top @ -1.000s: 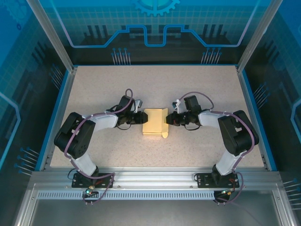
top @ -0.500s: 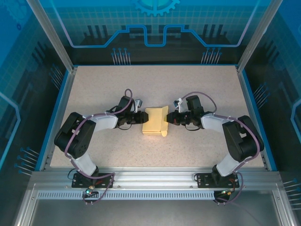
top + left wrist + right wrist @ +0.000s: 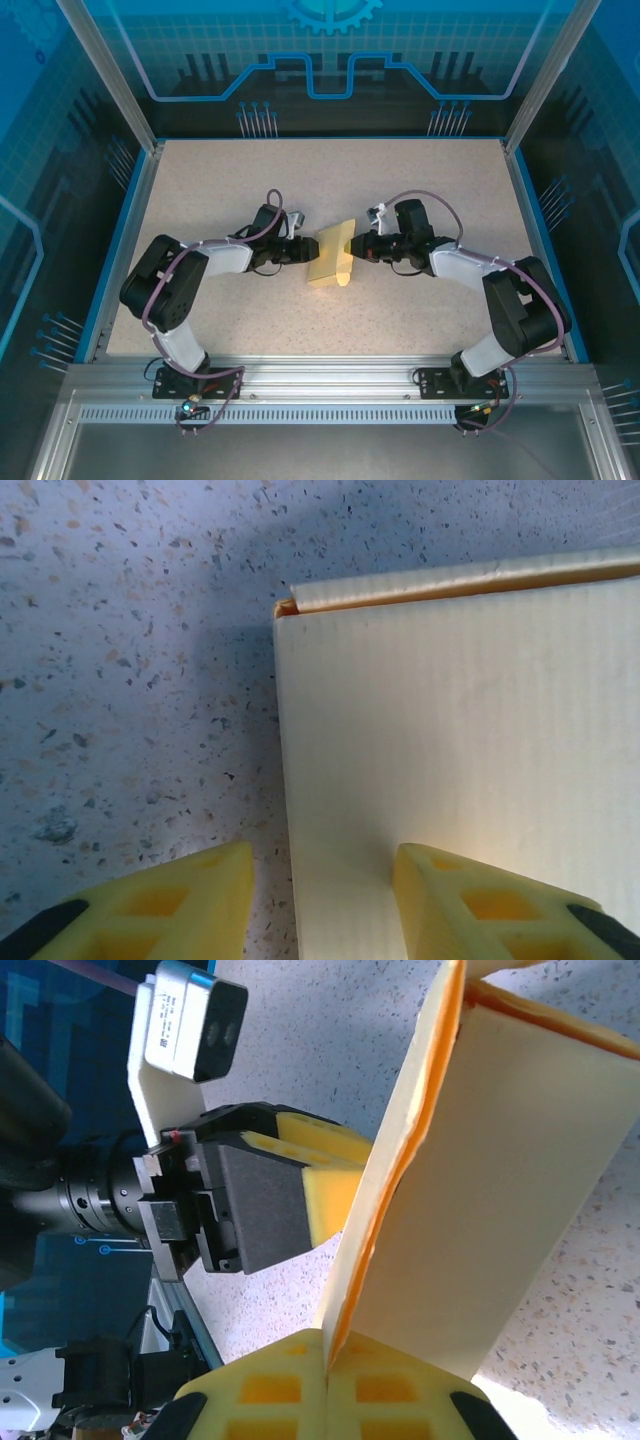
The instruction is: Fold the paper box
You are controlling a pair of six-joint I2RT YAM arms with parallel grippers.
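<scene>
The paper box (image 3: 330, 265) is a pale yellow folded card at the table's centre, raised on its right side so that it stands tilted. My right gripper (image 3: 352, 247) is shut on the card's right edge; in the right wrist view its pads (image 3: 290, 1390) pinch the thin double layer of the box (image 3: 510, 1160). My left gripper (image 3: 303, 252) is at the box's left edge with its jaws apart. In the left wrist view the box (image 3: 460, 710) has its edge running between the fingers of the left gripper (image 3: 322, 905), and the right finger (image 3: 480, 900) rests against the card's face.
The speckled table (image 3: 400, 180) has a raised blue rim (image 3: 125, 240) on its sides and an aluminium rail (image 3: 320, 380) at the near edge. The left arm's fingertip (image 3: 335, 1200) and white wrist camera (image 3: 185, 1020) are close behind the card.
My right gripper has risen and lifted the card's right side, so the box looks narrower and steeper from above. The left jaws have spread a little.
</scene>
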